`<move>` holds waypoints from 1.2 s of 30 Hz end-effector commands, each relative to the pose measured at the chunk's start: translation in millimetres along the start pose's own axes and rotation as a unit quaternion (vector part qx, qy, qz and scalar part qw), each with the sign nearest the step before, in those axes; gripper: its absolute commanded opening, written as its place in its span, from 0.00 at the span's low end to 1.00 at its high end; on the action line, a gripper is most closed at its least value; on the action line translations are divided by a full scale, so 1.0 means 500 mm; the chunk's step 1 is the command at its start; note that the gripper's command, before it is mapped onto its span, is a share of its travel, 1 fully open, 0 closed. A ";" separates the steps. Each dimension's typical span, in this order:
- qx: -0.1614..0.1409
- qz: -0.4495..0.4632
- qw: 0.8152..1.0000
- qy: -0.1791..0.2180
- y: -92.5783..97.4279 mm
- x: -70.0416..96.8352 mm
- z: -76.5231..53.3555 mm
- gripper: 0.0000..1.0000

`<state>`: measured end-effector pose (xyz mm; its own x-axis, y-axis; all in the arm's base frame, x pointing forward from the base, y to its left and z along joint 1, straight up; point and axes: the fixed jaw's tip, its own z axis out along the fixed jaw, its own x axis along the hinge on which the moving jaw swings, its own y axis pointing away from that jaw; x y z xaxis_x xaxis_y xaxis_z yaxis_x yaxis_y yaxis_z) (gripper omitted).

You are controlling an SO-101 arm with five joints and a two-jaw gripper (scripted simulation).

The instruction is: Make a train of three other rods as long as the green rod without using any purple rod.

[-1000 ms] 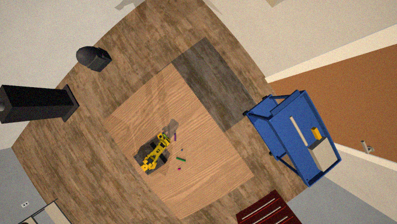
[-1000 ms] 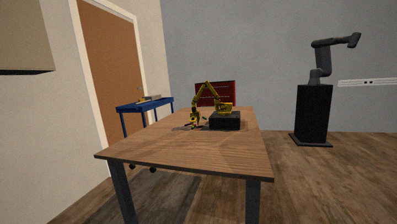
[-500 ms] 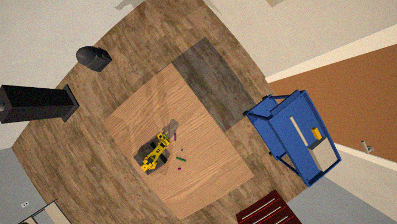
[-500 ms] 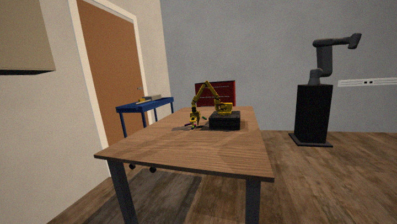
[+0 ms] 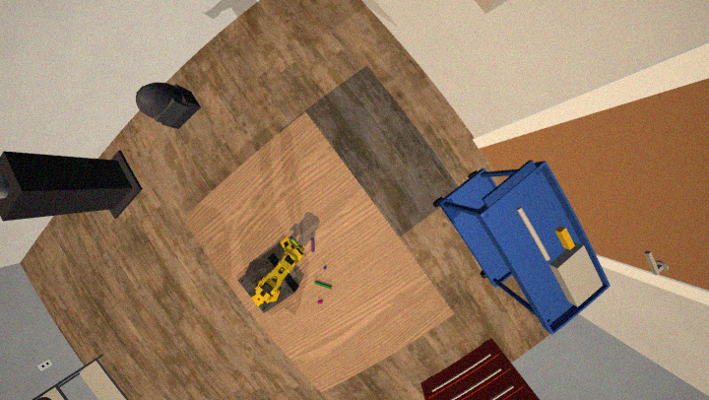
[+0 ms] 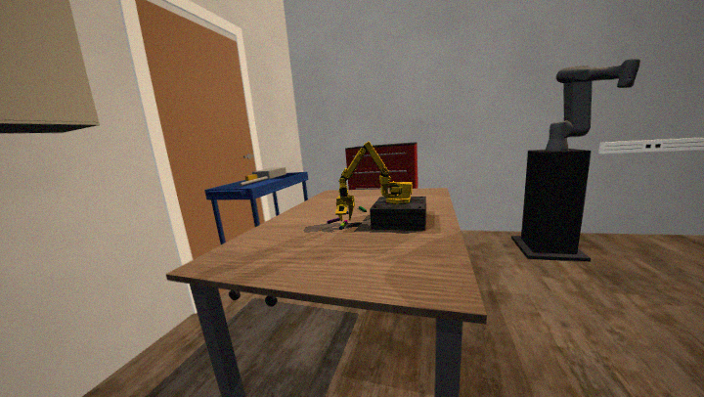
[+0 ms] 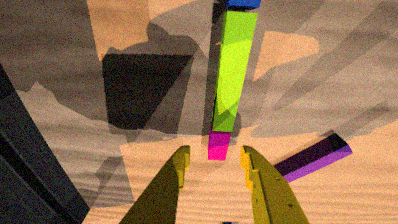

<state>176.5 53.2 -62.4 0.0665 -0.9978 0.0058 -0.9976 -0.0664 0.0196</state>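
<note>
A lime rod (image 7: 235, 70) (image 5: 294, 242) (image 6: 341, 225) lies flat. A blue rod (image 7: 243, 3) is at its far end and a magenta rod (image 7: 218, 147) at its near end, in one line and touching or almost touching; the blue one is cut off by the wrist view's edge. My gripper (image 7: 215, 148) (image 6: 345, 218) is partly open and empty, its fingertips to either side of the magenta rod's near end and above the table. The green rod (image 5: 323, 284) (image 6: 362, 208) lies apart. Another magenta rod (image 5: 320, 301) and a small blue rod (image 5: 325, 267) lie near it.
A purple rod (image 7: 315, 159) (image 5: 312, 244) (image 6: 333, 220) lies close to the right finger in the wrist view. The arm's black base block (image 6: 398, 214) stands beside the line; its dark side shows at the left of the wrist view. Shadows fall over the lime rod.
</note>
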 end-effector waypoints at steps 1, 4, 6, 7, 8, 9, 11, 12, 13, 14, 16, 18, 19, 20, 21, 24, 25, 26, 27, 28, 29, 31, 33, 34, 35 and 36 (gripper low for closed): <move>-0.003 0.001 1.000 0.000 0.005 -0.003 -0.012 0.17; -0.003 0.001 1.000 0.000 0.005 -0.003 -0.014 0.17; -0.003 0.001 1.000 0.000 0.006 -0.003 -0.019 0.17; -0.003 0.001 1.000 0.000 0.006 -0.002 -0.020 0.17; -0.003 0.001 1.000 0.000 0.006 -0.002 -0.022 0.17; -0.003 0.001 1.000 0.000 0.006 -0.002 -0.023 0.17; -0.003 0.001 1.000 0.000 0.006 -0.002 -0.025 0.17; -0.003 0.001 1.000 0.000 0.006 -0.002 -0.026 0.17; -0.003 0.001 1.000 0.000 0.006 -0.002 -0.027 0.17; -0.003 0.001 1.000 0.000 0.006 -0.002 -0.027 0.17; -0.003 0.001 1.000 0.000 0.006 -0.002 -0.027 0.17; -0.003 0.001 1.000 0.000 0.006 -0.002 -0.027 0.17; -0.003 0.001 1.000 0.000 0.006 -0.002 -0.027 0.17; -0.003 0.001 1.000 0.000 0.006 -0.002 -0.027 0.17; -0.003 0.001 1.000 0.000 0.006 -0.002 -0.027 0.17; -0.003 0.001 1.000 0.000 0.006 -0.003 -0.030 0.17; -0.003 0.001 1.000 0.000 0.005 -0.003 -0.032 0.17; -0.003 0.001 1.000 0.000 0.005 -0.003 -0.034 0.17; -0.003 0.001 1.000 0.000 0.005 -0.003 -0.037 0.17; -0.003 0.001 1.000 0.000 0.005 -0.003 -0.039 0.17; -0.003 0.001 1.000 0.000 0.005 -0.003 -0.042 0.17; -0.003 0.001 1.000 0.000 0.005 -0.003 -0.049 0.17; -0.003 0.001 1.000 0.000 0.004 -0.003 -0.057 0.17; -0.003 0.001 1.000 0.000 0.004 -0.003 -0.060 0.17; -0.003 0.001 1.000 0.000 0.005 -0.003 -0.064 0.17; -0.003 0.001 1.000 0.000 0.005 -0.003 -0.064 0.17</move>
<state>175.9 53.2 -35.7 0.0665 -0.9978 0.0073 -0.9975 -0.0663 0.0262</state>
